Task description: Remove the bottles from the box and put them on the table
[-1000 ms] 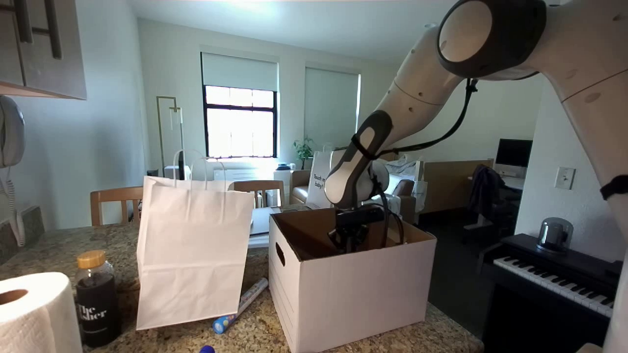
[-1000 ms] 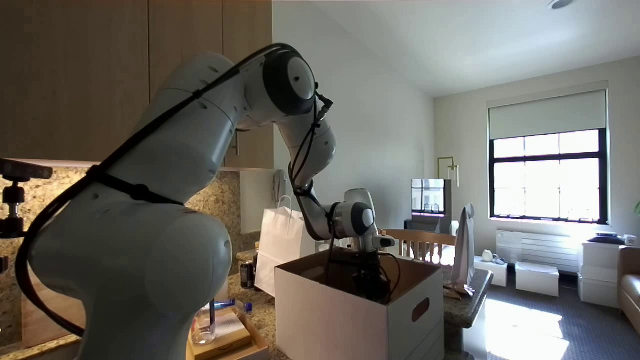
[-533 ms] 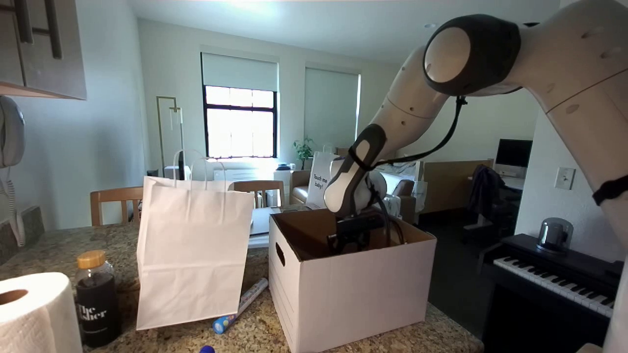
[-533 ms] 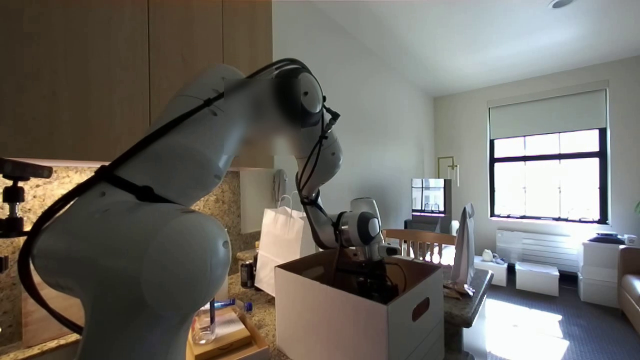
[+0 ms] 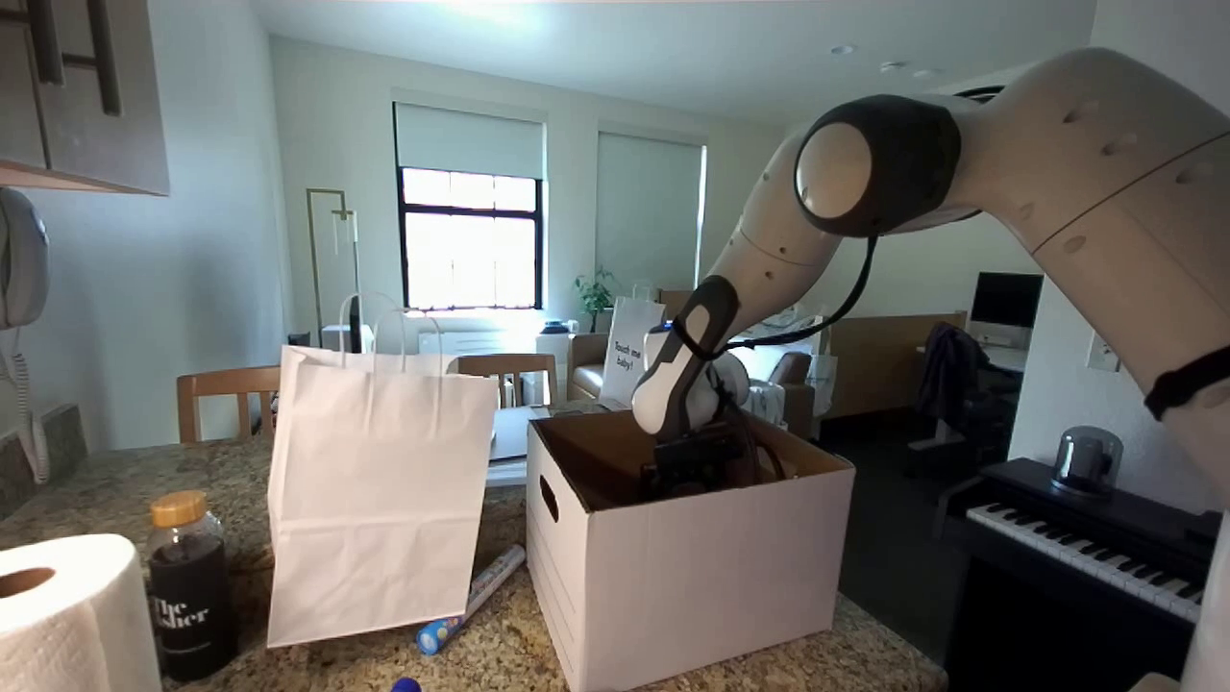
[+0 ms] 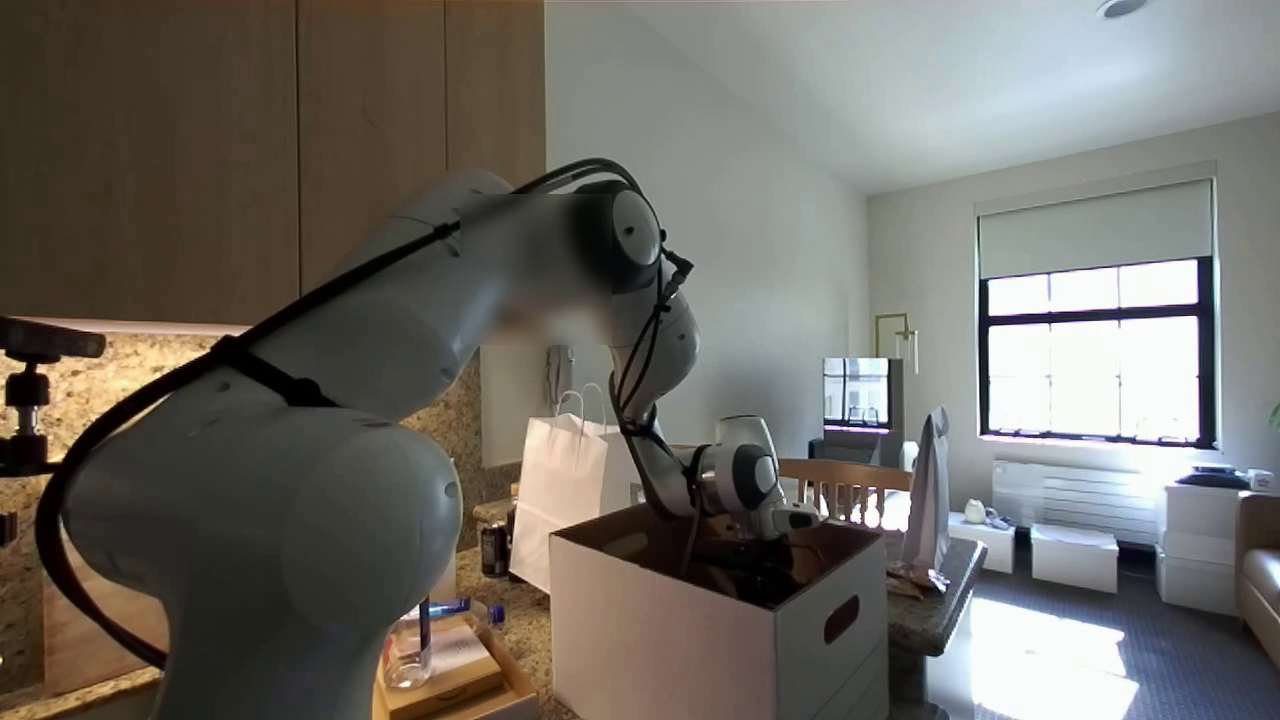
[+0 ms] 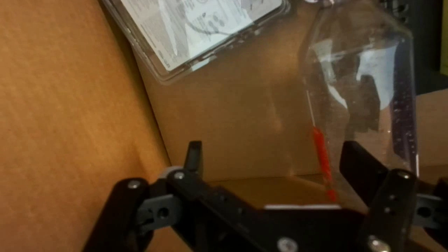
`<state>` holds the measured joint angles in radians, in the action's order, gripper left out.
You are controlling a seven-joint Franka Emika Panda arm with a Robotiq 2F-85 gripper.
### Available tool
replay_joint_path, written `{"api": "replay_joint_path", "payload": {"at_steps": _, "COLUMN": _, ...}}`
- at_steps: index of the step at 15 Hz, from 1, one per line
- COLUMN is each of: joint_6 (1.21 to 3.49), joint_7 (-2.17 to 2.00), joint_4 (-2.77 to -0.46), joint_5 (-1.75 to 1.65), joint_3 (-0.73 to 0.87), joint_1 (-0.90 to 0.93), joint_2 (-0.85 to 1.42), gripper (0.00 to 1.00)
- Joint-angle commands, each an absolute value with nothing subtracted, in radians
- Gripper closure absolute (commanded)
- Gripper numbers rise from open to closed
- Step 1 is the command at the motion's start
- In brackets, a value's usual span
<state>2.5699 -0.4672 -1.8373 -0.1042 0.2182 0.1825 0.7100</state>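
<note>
In an exterior view: my arm [image 5: 894, 163] is lower vs a sec ago, wrist [image 5: 687, 375] deeper in the box [image 5: 711, 577]. Box & its spot on the desk [image 5: 509, 663] unchanged. IMO that's the approach to a pick, nothing lifted yet. Near wall hides contents + grip state, can't tell from here.

In an exterior view: same drop, contents hidden again. Shows smth the wrist cam doesn't: a clear bottle [image 6: 408, 655] by my arm's lower end, in or just behind a shallow carton [image 6: 518, 690]. Can't tell if it came out of the box.

Wrist view: only place I see inside. My pincer [image 7: 273, 154] has jaws spread wide, nothing gripped. Red-edged bottle [image 7: 364, 80] is inside the box, mostly off to one side of the gap; one finger [image 7: 360, 164] overlaps its lower part, touching or just above, can't tell. Plastic pack [image 7: 210, 24] is near, apart from it. Prob need to shift sideways so the jaws straddle it b4 closing, else that finger may press on it.
</note>
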Motion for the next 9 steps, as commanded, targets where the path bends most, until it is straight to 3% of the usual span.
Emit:
{"api": "replay_joint_path", "payload": {"at_steps": 1, "joint_6": 2.581, "joint_7": -0.527, "joint_4": -1.789, "joint_5": -0.102, "joint_3": 0.246, "joint_1": 0.184, "joint_2": 0.747, "gripper": 0.00}}
{"api": "replay_joint_path", "payload": {"at_steps": 9, "joint_6": 2.588, "joint_7": -0.534, "joint_4": -1.788, "joint_5": -0.097, "joint_3": 0.252, "joint_1": 0.176, "joint_2": 0.717, "gripper": 0.00}}
